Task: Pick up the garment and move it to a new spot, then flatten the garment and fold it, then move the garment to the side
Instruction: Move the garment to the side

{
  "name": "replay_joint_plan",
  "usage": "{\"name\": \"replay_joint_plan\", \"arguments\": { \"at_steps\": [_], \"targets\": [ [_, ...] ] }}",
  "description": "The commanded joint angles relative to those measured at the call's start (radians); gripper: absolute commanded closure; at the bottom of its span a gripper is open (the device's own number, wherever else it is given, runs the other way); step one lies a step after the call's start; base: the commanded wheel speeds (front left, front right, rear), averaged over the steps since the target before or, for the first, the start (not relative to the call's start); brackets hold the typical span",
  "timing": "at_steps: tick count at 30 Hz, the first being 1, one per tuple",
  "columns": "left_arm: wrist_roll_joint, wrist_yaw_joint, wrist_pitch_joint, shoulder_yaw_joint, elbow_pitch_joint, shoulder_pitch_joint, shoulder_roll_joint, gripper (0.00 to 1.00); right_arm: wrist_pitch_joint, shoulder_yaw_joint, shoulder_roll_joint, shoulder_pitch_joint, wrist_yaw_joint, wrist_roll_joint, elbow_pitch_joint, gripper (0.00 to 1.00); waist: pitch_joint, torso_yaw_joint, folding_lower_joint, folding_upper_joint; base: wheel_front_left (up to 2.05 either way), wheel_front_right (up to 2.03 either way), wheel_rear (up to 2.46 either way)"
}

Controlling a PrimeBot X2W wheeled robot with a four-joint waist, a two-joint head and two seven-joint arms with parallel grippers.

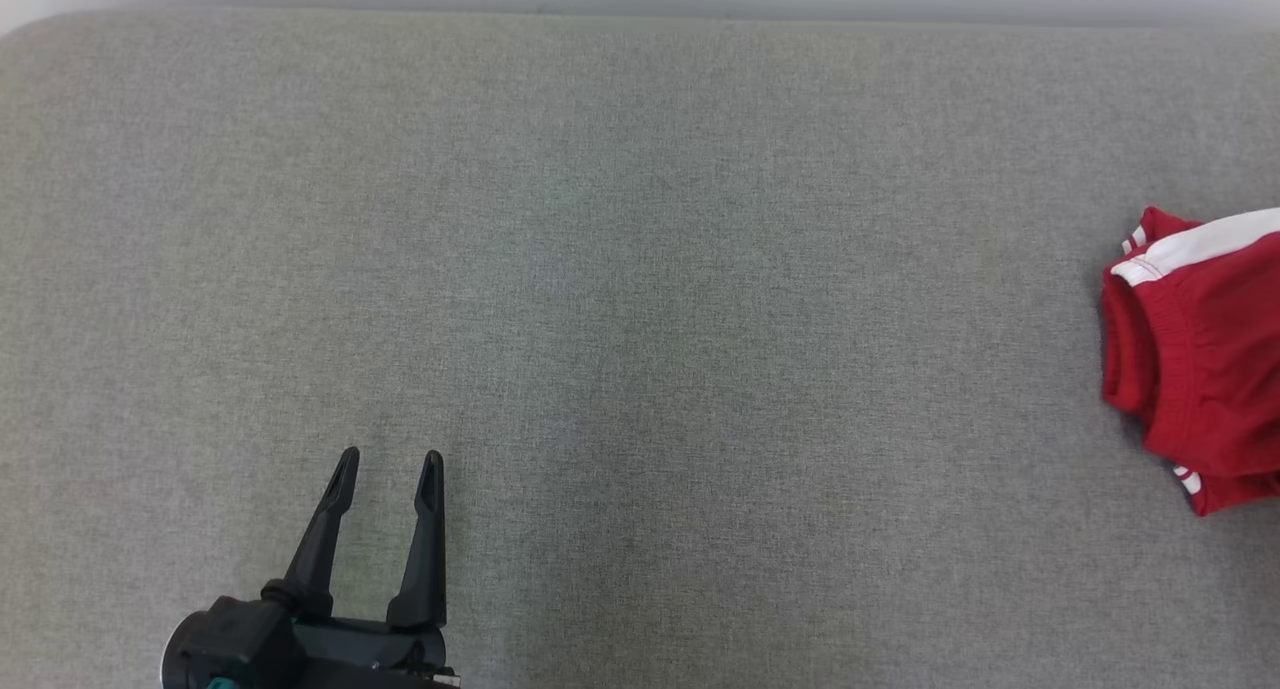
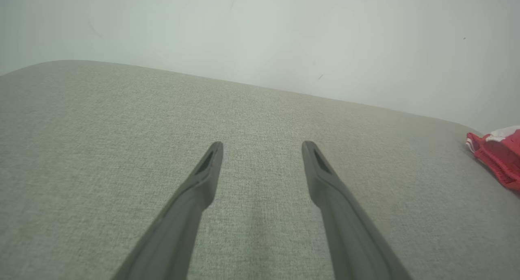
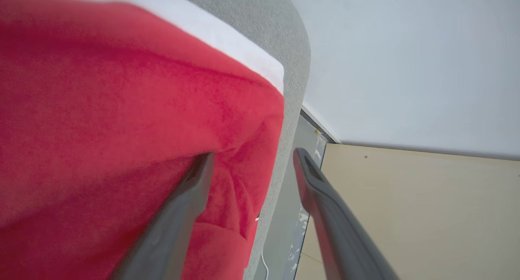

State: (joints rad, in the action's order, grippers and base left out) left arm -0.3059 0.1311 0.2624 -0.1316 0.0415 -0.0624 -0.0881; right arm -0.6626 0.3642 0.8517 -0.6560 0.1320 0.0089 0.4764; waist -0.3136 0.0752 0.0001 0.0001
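Observation:
The garment (image 1: 1200, 359) is red with white stripes and lies bunched at the right edge of the grey padded table (image 1: 640, 269); it also shows small at the right in the left wrist view (image 2: 497, 154). My left gripper (image 1: 385, 474) rests open at the lower left over bare cloth, far from the garment, its fingers spread apart (image 2: 262, 150). In the right wrist view my right gripper (image 3: 252, 160) stands open right at the garment (image 3: 122, 121), at the table's rim. Its left finger lies against the red cloth and its right finger hangs past the edge. Nothing is pinched between them.
A pale wall (image 2: 260, 28) runs behind the table's far edge. Past the table's right rim the right wrist view shows a beige floor (image 3: 426, 207) and a white wall (image 3: 406, 60), so the garment sits close to the drop.

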Motion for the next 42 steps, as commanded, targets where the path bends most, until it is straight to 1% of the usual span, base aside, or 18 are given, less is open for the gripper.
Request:
{"name": "replay_joint_plan", "arguments": {
  "at_steps": [1,4,5,6,9,10,12,17,21,24,27,29,37,42],
  "targets": [
    [0.009,-0.002,0.003,-0.001,-0.003,-0.008,-0.002,0.0,0.011,-0.011,-0.017,0.002,-0.003,0.001,0.004,0.0,0.008,-0.004,-0.0001,-0.0001,0.0,0.0,0.0],
    [0.007,-0.002,0.003,0.007,-0.015,-0.006,0.002,0.0,0.032,-0.027,-0.031,0.017,-0.003,0.008,-0.005,0.0,0.019,-0.007,-0.0001,-0.0001,0.0,0.0,0.0],
    [-0.02,-0.002,0.003,0.017,-0.021,-0.001,0.008,0.0,0.046,-0.048,-0.042,0.024,-0.003,0.019,-0.009,0.0,0.026,-0.008,-0.0001,-0.0001,0.0,0.0,0.0],
    [-0.004,-0.001,0.003,0.023,-0.019,0.008,0.007,0.0,0.064,-0.064,-0.05,0.032,-0.003,0.024,-0.018,0.0,0.033,-0.009,-0.0001,-0.0001,0.0,0.0,0.0],
    [-0.024,-0.001,0.003,0.014,-0.05,0.023,0.01,0.0,0.137,-0.127,-0.084,0.07,-0.003,0.056,-0.054,0.0,0.06,-0.013,-0.0001,-0.0001,0.0,0.0,0.0],
    [-0.02,-0.004,0.003,0.039,-0.052,0.031,0.009,0.0,0.167,-0.15,-0.097,0.087,-0.003,0.069,-0.066,0.0,0.07,-0.014,-0.0001,-0.0001,0.0,0.0,0.0],
    [-0.015,-0.003,0.003,0.057,-0.056,0.043,0.016,0.0,0.22,-0.195,-0.126,0.124,-0.003,0.094,-0.095,0.0,0.091,-0.015,-0.0001,-0.0001,0.0,0.0,0.0],
    [-0.014,-0.003,0.003,0.09,-0.036,0.058,0.026,0.0,0.334,-0.295,-0.242,0.243,-0.003,0.126,-0.184,0.0,0.147,-0.019,-0.0001,-0.0001,0.0,0.0,0.0],
    [-0.025,-0.003,0.003,0.098,-0.021,0.064,0.032,0.0,0.414,-0.368,-0.369,0.341,-0.003,0.14,-0.261,0.0,0.185,-0.023,-0.0001,-0.0001,0.0,0.0,0.0],
    [-0.03,-0.002,0.003,0.107,-0.01,0.065,0.034,0.0,0.477,-0.404,-0.47,0.405,-0.003,0.138,-0.313,0.0,0.213,-0.027,-0.0001,-0.0001,0.0,0.0,0.0],
    [-0.033,-0.002,0.003,0.115,-0.002,0.072,0.036,0.0,0.54,-0.408,-0.55,0.465,-0.003,0.135,-0.357,0.0,0.235,-0.032,-0.0001,-0.0001,0.0,0.0,0.0],
    [-0.037,-0.002,0.003,0.123,0.0,0.077,0.036,0.0,0.577,-0.396,-0.588,0.498,-0.003,0.134,-0.381,0.0,0.246,-0.037,-0.0001,-0.0001,0.0,0.0,0.0],
    [-0.041,-0.002,0.003,0.122,0.047,0.102,0.037,0.0,0.688,-0.4,-0.712,0.571,-0.003,0.122,-0.37,0.0,0.298,-0.058,-0.0001,-0.0001,0.0,0.0,0.0],
    [-0.037,-0.002,0.003,0.115,0.059,0.122,0.036,0.0,0.774,-0.393,-0.764,0.606,-0.003,0.111,-0.347,0.0,0.332,-0.061,-0.0001,-0.0001,0.0,0.0,0.0]
  ]
}}
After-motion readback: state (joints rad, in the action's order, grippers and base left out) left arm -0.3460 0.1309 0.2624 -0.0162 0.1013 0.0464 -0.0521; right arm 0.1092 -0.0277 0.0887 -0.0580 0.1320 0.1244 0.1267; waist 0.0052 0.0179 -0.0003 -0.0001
